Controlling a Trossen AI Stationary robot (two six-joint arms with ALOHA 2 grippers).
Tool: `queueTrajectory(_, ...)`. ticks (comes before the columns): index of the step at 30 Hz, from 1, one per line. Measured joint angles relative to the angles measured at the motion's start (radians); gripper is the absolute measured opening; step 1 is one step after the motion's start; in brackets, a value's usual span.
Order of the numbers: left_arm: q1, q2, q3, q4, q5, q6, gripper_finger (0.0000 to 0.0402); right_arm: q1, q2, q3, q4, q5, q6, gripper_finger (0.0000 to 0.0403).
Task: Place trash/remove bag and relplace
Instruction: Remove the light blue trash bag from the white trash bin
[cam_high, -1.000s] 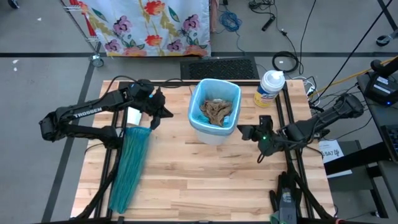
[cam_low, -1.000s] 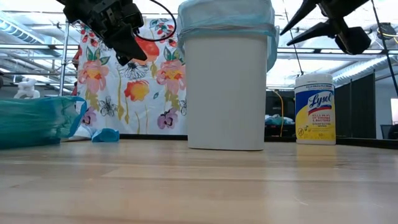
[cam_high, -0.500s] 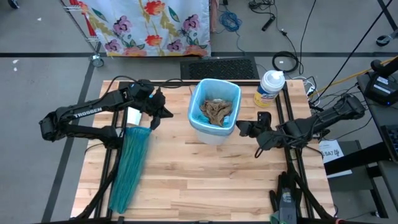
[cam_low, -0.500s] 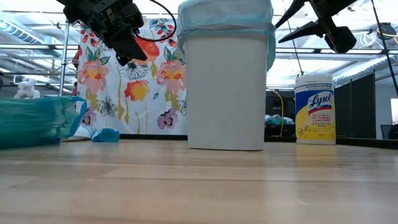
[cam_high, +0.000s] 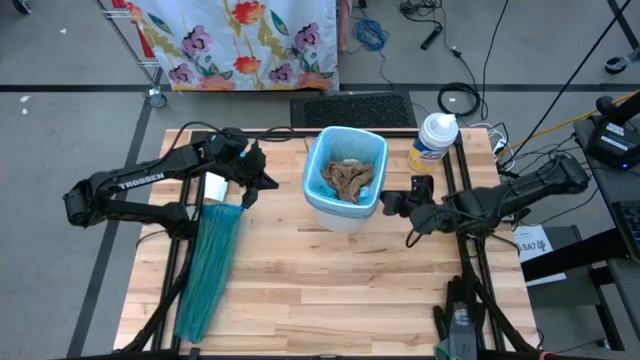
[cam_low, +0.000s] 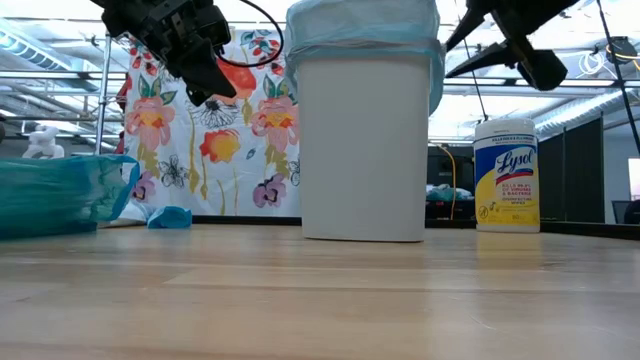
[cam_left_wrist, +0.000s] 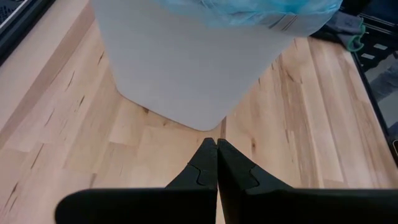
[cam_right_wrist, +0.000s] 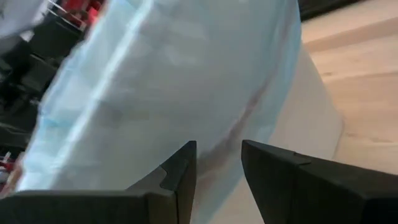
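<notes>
The right gripper (cam_high: 392, 204) hangs just beside the bin (cam_high: 345, 212), on the side nearest the wipes canister (cam_high: 432, 141), its two fingers (cam_right_wrist: 177, 177) spread with a clear gap between them and nothing held. Its own wrist view fills with the pale-blue bag (cam_right_wrist: 155, 93) folded over the bin's rim, very close ahead of the fingertips; whether they touch the plastic cannot be told. The right arm (cam_high: 510, 200) reaches in high and nearly level from the table edge beyond the canister.

The left gripper (cam_high: 262, 181) hovers on the opposite side of the bin, near but apart from it, fingers (cam_left_wrist: 214, 165) pressed together and empty. Its arm (cam_high: 140, 185) bends in from the far table edge.

The white bin stands upright at the middle of the wooden table (cam_high: 330, 290), lined with the bag (cam_high: 318, 160). Inside lies the trash (cam_high: 346, 178): crumpled brown paper with a bit of blue, seen only from above. The low view shows instead the bin's plain wall and the bag's overhang (cam_low: 362, 30).

The replacement bag (cam_high: 208, 270), teal-green and bunched long, lies flat on the table beyond the left gripper from the bin. A floral cloth (cam_low: 200, 130) hangs behind the table.
</notes>
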Motion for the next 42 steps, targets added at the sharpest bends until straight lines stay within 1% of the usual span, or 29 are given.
queueTrajectory(2, 0.000, 0.000, 0.000, 0.000, 0.000, -0.002, 0.0000, -0.017, 0.000, 0.000, -0.016, -0.048, 0.004, 0.0111)
queueTrajectory(4, 0.000, 0.000, 0.000, -0.001, 0.000, -0.002, 0.0000, -0.030, 0.000, 0.000, -0.023, -0.081, 0.000, 0.0092)
queueTrajectory(8, 0.000, 0.000, 0.000, -0.005, 0.000, -0.003, 0.0000, -0.030, -0.004, 0.000, -0.011, -0.078, -0.049, 0.0020)
queueTrajectory(9, 0.000, 0.000, 0.000, -0.005, 0.000, -0.003, 0.0000, -0.029, -0.008, 0.000, -0.007, -0.077, -0.063, 0.0010)
queueTrajectory(13, 0.000, 0.000, 0.000, -0.005, 0.000, -0.003, 0.0000, -0.018, -0.045, 0.011, -0.015, -0.074, -0.072, 0.0002)
queueTrajectory(18, 0.000, 0.000, 0.000, -0.004, 0.000, -0.003, 0.0000, -0.005, -0.089, 0.087, -0.028, -0.075, -0.152, 0.0001)
queueTrajectory(25, 0.000, 0.000, 0.000, -0.002, 0.000, -0.002, 0.0000, -0.005, -0.089, 0.249, -0.223, -0.131, -0.195, 0.0000)
queueTrajectory(29, 0.000, 0.000, 0.000, -0.002, 0.000, -0.002, 0.0000, -0.005, -0.088, 0.318, -0.250, -0.140, -0.242, 0.0000)
queueTrajectory(34, 0.000, 0.000, 0.000, 0.002, 0.000, -0.002, 0.0000, -0.017, -0.078, 0.360, -0.234, -0.252, -0.265, 0.0000)
queueTrajectory(36, 0.000, 0.000, 0.001, 0.004, 0.000, -0.002, 0.0000, -0.024, -0.067, 0.360, -0.255, -0.313, -0.246, 0.0000)
queueTrajectory(40, 0.000, 0.000, 0.001, 0.005, 0.000, -0.002, 0.0000, -0.027, -0.038, 0.360, -0.325, -0.383, -0.189, 0.0000)
queueTrajectory(42, 0.000, 0.000, 0.001, 0.005, 0.000, -0.002, 0.0000, -0.027, -0.027, 0.359, -0.332, -0.421, -0.179, 0.0000)
